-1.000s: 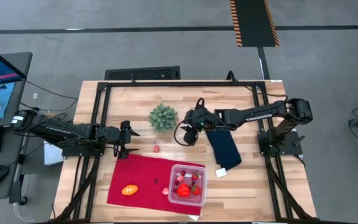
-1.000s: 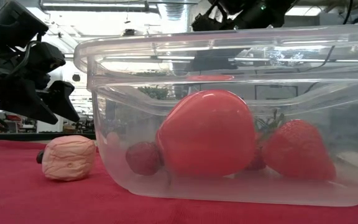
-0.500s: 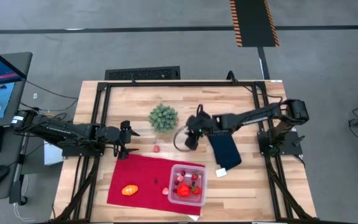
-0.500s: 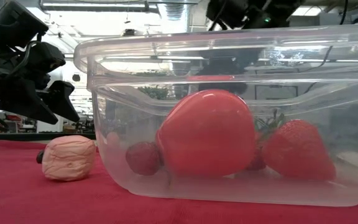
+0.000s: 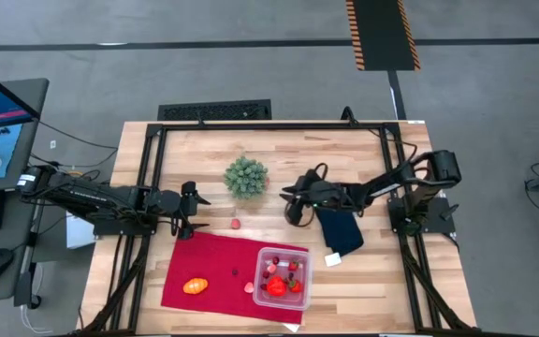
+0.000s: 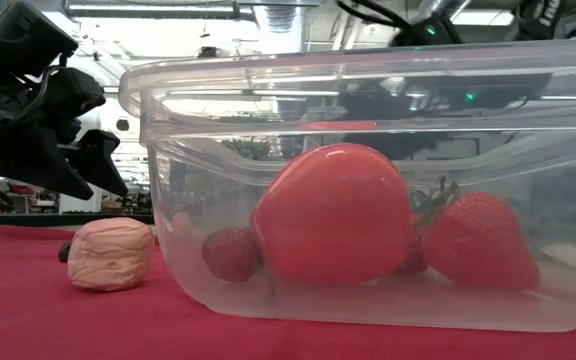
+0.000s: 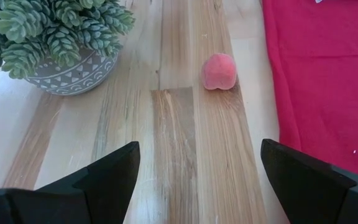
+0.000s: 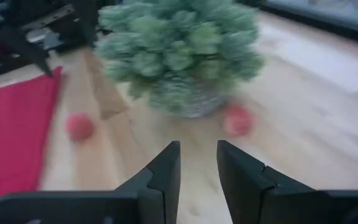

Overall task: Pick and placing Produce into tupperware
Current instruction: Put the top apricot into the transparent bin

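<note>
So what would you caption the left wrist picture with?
Open left tool hovering over the wooden table, facing a small pink fruit between a potted plant and red cloth.

Two robot arms reach over the tabletop, so two hands: the left hand (image 5: 193,208) at 9 o'clock and the right hand (image 5: 291,201) near the centre. There is one tupperware (image 5: 284,249) at 6 o'clock, and three pieces are plain through its wall: one large red fruit (image 6: 333,213), one strawberry (image 6: 478,240) and one small raspberry (image 6: 231,254). There are two cloths: one red cloth (image 5: 213,267) at 7 o'clock and one dark blue cloth (image 5: 340,229) at 3 o'clock. On the red cloth lie one orange oval (image 5: 195,285) and one pink bit (image 6: 110,254). One green potted plant (image 5: 245,176) stands toward 11 o'clock. Two small pink-red balls sit on bare wood, one (image 7: 219,71) by the cloth's edge, the other (image 8: 237,120) beside the pot.
</note>
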Motion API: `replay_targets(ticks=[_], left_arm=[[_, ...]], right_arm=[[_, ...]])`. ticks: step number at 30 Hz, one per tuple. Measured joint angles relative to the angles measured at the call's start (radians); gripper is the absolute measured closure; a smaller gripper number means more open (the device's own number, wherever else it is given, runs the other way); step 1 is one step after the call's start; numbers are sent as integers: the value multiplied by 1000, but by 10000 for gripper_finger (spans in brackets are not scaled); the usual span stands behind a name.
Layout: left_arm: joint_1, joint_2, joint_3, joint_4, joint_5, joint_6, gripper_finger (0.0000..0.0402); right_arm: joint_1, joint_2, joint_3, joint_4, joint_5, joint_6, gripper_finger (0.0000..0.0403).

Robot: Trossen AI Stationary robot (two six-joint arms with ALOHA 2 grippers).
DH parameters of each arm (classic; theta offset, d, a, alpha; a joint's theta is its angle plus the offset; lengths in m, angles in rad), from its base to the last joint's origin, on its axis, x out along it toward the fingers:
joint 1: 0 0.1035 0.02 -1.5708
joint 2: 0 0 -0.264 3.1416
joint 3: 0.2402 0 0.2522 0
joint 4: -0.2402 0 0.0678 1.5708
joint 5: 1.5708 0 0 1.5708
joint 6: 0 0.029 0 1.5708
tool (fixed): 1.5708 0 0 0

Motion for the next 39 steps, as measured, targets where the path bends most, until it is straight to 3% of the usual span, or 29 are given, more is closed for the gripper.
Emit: replay_targets(ticks=[7, 12, 18, 25, 35, 39], left_arm=[[0, 0, 0, 0, 0, 0, 75], [0, 0, 0, 0, 0, 0, 75], [0, 0, 0, 0, 0, 0, 75], [0, 0, 0, 0, 0, 0, 75], [0, 0, 0, 0, 0, 0, 75], [0, 0, 0, 0, 0, 0, 75]], right_arm=[[-40, 0, -76, 174, 15, -105, 276], [-87, 3, -82, 172, -15, -171, 275], [-133, 130, -80, 257, -84, -120, 275], [-169, 273, -72, 526, -169, -104, 275], [-231, 389, -15, 534, -301, -75, 275], [-230, 392, -11, 513, -305, -73, 274]])
